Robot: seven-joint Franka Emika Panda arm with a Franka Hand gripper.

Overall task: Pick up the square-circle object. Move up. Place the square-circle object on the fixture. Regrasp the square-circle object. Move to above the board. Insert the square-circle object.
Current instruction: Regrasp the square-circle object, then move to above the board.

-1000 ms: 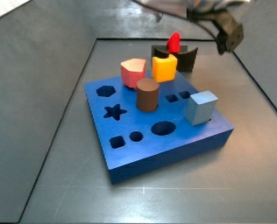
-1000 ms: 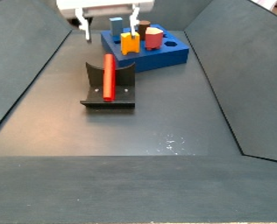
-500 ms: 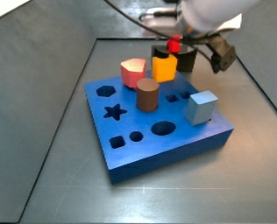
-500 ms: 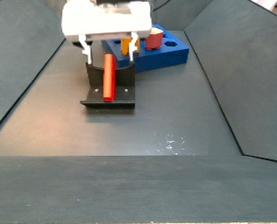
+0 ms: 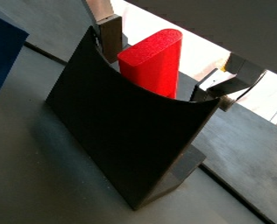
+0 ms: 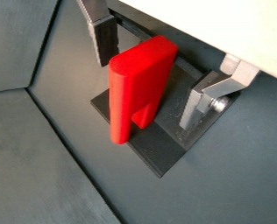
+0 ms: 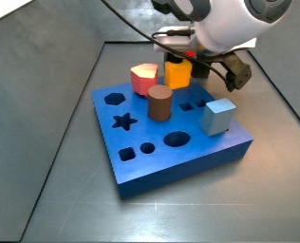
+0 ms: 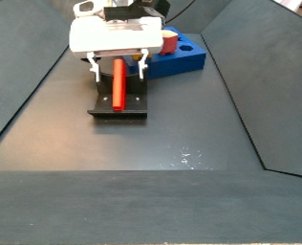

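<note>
In both wrist views the gripper (image 5: 165,66) (image 6: 159,74) is seen with jaws spread either side of the red peg (image 5: 152,61) (image 6: 138,83) on the fixture (image 5: 129,131), untouched; in a side view (image 8: 116,78) an off-centre closure could tip it.

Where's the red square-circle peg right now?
The square-circle object leans on the fixture, in front of the board in a side view, between the gripper's open fingers, untouched.
</note>
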